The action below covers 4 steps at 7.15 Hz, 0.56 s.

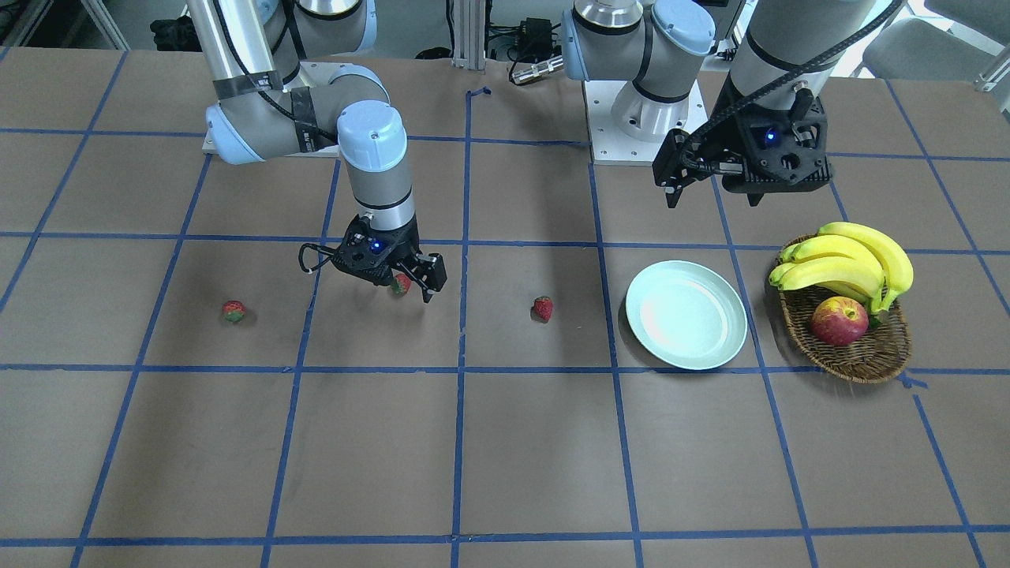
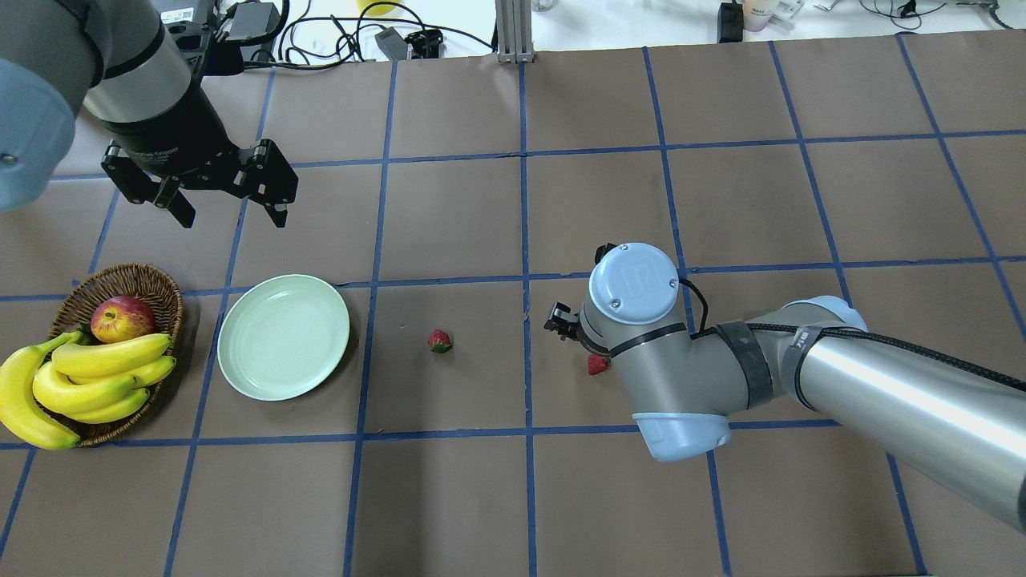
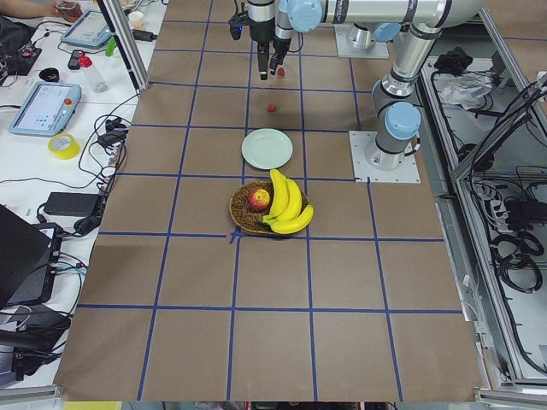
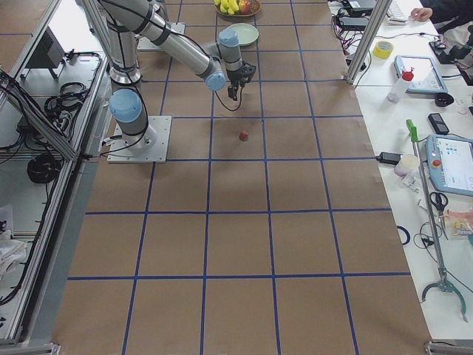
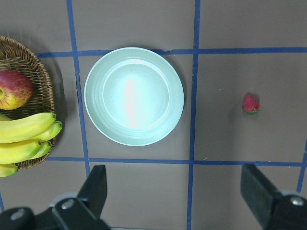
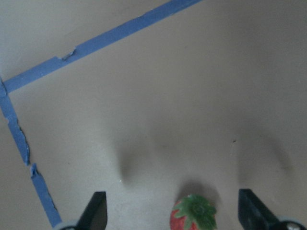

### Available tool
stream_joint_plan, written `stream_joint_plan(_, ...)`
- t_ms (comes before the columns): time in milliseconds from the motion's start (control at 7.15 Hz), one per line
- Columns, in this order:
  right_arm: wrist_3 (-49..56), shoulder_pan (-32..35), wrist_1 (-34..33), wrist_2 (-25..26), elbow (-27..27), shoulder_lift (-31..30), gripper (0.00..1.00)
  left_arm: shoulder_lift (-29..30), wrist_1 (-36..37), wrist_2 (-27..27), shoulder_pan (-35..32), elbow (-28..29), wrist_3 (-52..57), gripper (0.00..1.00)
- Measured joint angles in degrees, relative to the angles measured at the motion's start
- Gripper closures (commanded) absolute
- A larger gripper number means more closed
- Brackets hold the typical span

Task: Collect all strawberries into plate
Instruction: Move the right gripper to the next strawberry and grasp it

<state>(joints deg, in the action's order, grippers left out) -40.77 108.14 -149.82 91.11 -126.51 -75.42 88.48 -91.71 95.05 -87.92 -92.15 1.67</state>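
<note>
Three strawberries lie on the table. One (image 1: 233, 311) is far out on my right side. One (image 1: 543, 308) is in the middle, near the plate. The third (image 1: 401, 284) sits between the open fingers of my right gripper (image 1: 410, 292), which is low over the table. In the right wrist view this strawberry (image 6: 193, 214) lies between the two spread fingertips (image 6: 96, 211), not clamped. The pale green plate (image 1: 686, 315) is empty. My left gripper (image 2: 234, 218) hovers open and empty, high beyond the plate (image 2: 283, 336). In the overhead view the right arm hides the far strawberry.
A brown wicker basket (image 1: 864, 359) with bananas (image 1: 848, 264) and a red-yellow apple (image 1: 839, 321) stands beside the plate, on its outer side. Blue tape lines grid the brown table.
</note>
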Motion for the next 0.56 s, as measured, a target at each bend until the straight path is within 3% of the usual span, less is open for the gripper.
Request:
stream_joint_plan(140,2.1,0.2,0.1,0.2,0.0,0.1,0.44,-0.1,0.2,0.7,0.0,-0.3,0.0,0.0)
stream_joint_plan(559,5.6,0.3,0.4,-0.2,0.0,0.3,0.42,-0.1,0.3,1.6,0.1,-0.7,0.1,0.0)
